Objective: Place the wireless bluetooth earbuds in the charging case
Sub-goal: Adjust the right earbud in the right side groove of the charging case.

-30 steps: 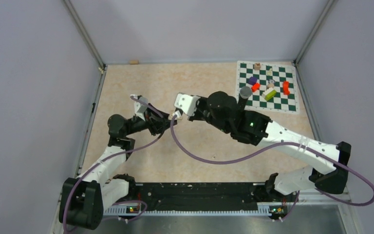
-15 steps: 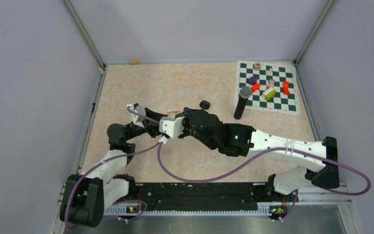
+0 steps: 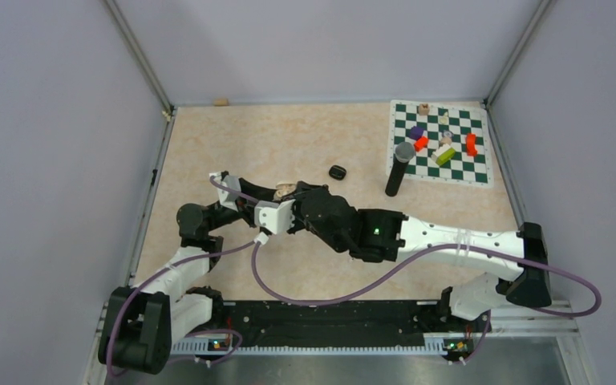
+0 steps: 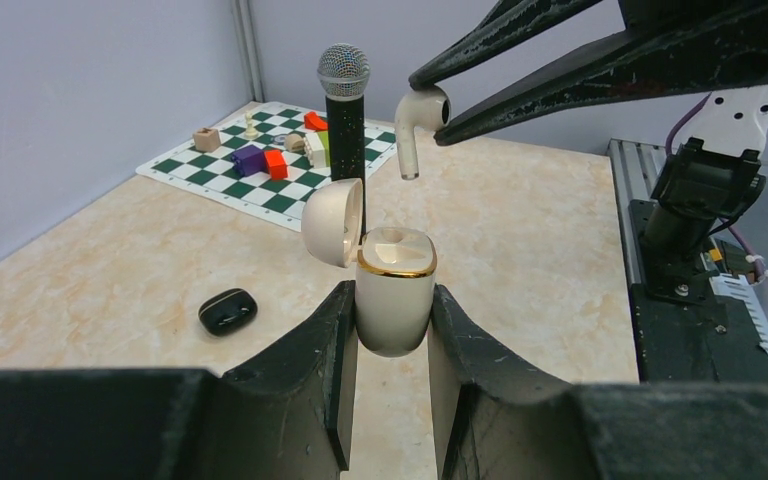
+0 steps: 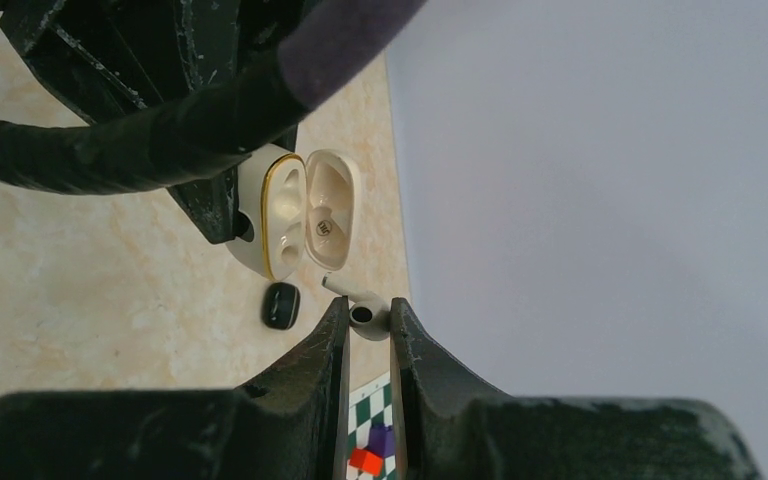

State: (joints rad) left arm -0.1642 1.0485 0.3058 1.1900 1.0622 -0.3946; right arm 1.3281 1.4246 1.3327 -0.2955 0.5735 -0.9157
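Both grippers meet over the table [image 3: 305,136] centre, well apart from walls [image 3: 48,160] and chessboard [image 3: 461,172]. Left gripper [image 4: 392,292] clamps open white case [image 4: 395,285] upright. Right gripper [image 5: 368,308], reaching across, pinches earbud [image 4: 410,140] just above it, not touching. Black case [image 3: 337,172] lies near.

left tool [image 4: 392,293] clamps open case [image 4: 396,272]; right tool [image 4: 428,108] pinches white earbud [image 4: 413,128] just above case, stem down, not touching.
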